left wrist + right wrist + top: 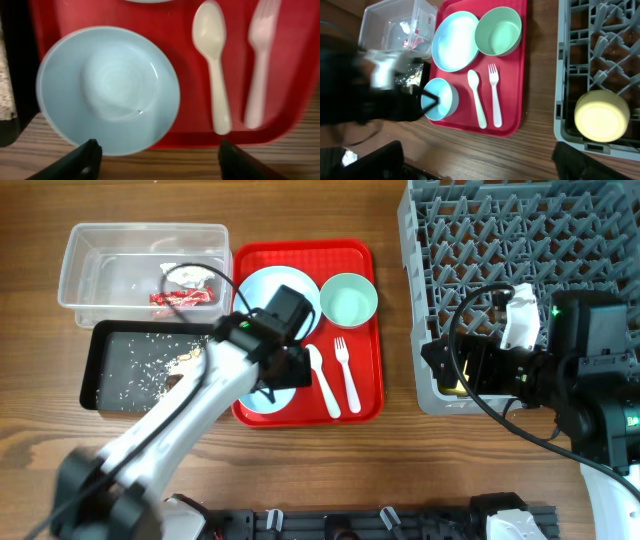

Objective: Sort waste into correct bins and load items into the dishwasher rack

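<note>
The small pale blue bowl point(262, 402) sits at the red tray's front left, empty in the left wrist view point(107, 90). My left gripper point(283, 366) hovers over it, open and empty point(160, 165). The pale blue plate point(262, 288), light green bowl point(348, 300), white spoon point(322, 378) and fork point(347, 372) lie on the tray. The yellow-green cup point(601, 116) stands in the grey dishwasher rack point(520, 240), at its front left corner. My right gripper point(462, 368) is open and empty above that corner point(480, 170). The red-and-white wrapper point(182, 298) and white tissue point(190, 276) lie in the clear tub point(90, 240). Rice scraps point(150, 368) lie in the black tray point(100, 395).
The flat red tray point(365, 395) lies mid-table between the bins and the rack. Bare wooden table point(400, 470) runs along the front. The left arm's white link point(170, 430) crosses the black tray's front right corner.
</note>
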